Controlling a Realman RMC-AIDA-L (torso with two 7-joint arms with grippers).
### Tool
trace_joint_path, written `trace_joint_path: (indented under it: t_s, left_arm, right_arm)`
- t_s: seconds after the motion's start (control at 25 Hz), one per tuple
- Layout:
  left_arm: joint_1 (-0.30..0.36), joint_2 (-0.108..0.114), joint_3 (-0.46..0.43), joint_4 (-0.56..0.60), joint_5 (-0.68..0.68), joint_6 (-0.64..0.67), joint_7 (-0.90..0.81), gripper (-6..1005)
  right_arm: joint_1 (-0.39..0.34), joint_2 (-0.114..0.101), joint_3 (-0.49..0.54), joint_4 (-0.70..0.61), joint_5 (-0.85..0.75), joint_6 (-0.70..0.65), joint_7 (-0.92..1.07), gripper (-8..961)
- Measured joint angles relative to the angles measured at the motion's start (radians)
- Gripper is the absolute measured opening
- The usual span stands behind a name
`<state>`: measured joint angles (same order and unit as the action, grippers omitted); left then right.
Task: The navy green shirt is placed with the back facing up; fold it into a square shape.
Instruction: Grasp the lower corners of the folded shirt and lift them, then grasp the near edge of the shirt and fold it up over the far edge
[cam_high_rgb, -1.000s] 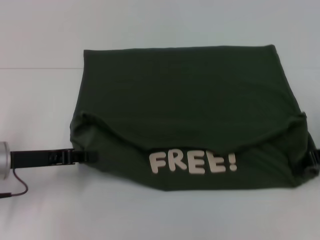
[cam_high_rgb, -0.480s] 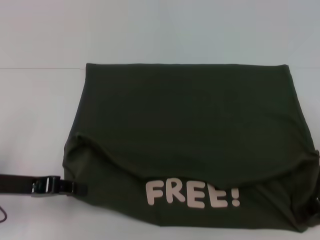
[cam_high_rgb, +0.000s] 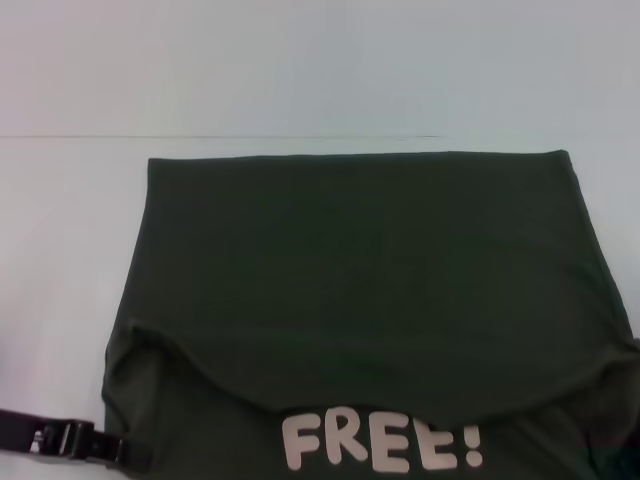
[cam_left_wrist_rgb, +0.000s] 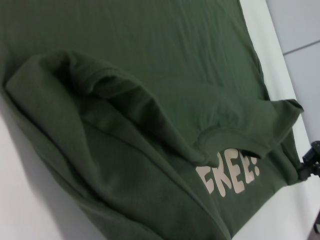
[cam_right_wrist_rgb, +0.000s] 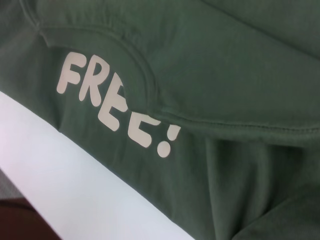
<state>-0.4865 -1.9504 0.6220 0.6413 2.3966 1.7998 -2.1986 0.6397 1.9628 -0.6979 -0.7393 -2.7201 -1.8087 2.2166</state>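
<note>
Compared with the earlier head views, the navy green shirt (cam_high_rgb: 370, 290) sits lower and closer to the camera, its near edge now cut off at the bottom of the frame, and the left tool (cam_high_rgb: 120, 450) has shifted down toward the bottom left corner. Shirt: a dark olive-green garment lying on the white tabletop (cam_high_rgb: 60, 250), folded into a broad block with a straight far edge and a curved upper layer draped over the near part. Beneath that curved hem, pale block lettering (cam_high_rgb: 382, 447) reading "FREE!" shows on the lower layer; the letters appear partly covered by the hem in the right wrist view (cam_right_wrist_rgb: 115, 100). Left tool: a black, strap-like arm end with a metal fitting, meeting the shirt's near left corner; its jaws are closed on the cloth. Left wrist view: the bunched corner fold of the shirt (cam_left_wrist_rgb: 125, 125) rises from the tabletop (cam_left_wrist_rgb: 25, 200), and a dark part of the right tool (cam_left_wrist_rgb: 310, 162) shows at the opposite corner, touching the cloth edge; its jaws are closed on the cloth too.
</note>
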Motion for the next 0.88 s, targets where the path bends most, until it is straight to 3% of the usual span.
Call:
trace_joint_path:
  t_s: [0.52, 0.68, 0.88]
  left_arm:
    - [0.009, 0.006, -0.057, 0.001, 0.033, 0.098, 0.021, 29]
    - [-0.008, 0.009, -0.113, -0.002, 0.029, 0.130, 0.038, 29]
    - [-0.042, 0.020, -0.193, -0.012, 0.027, 0.143, 0.045, 29]
  right_arm:
    - [-0.012, 0.006, -0.011, 0.009, 0.008, -0.013, -0.047, 39]
    - [-0.018, 0.004, 0.023, 0.010, 0.019, -0.013, -0.056, 39]
    - [-0.024, -0.015, 0.116, 0.011, 0.056, -0.024, -0.066, 39]
